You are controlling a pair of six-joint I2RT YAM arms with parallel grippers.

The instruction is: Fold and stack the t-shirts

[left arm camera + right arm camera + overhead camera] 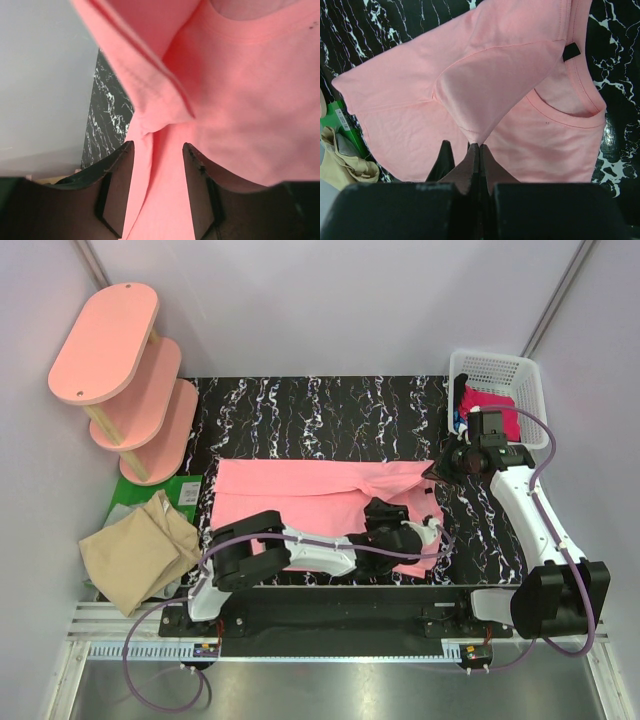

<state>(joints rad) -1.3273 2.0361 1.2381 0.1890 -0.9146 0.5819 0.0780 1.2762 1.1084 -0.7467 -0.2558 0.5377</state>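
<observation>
The light salmon-pink t-shirt (300,502) lies spread across the black marbled table (300,410), its collar toward the right. My right gripper (441,468) is shut on a fold of it and holds that fold lifted off the shirt; in the right wrist view the cloth (495,75) tapers into the closed tips (479,146). My left gripper (428,532) is open low over the shirt's near right part, with nothing between its fingers (122,170). The tan-beige t-shirt (135,550) lies crumpled at the table's left edge. The magenta-red t-shirt (492,408) sits in the basket.
The white lattice basket (525,375) stands at the back right corner. A pink oval three-tier shelf (120,380) stands at the back left. A green flat object (150,490) lies between the shelf and the tan shirt. Grey walls close in on three sides.
</observation>
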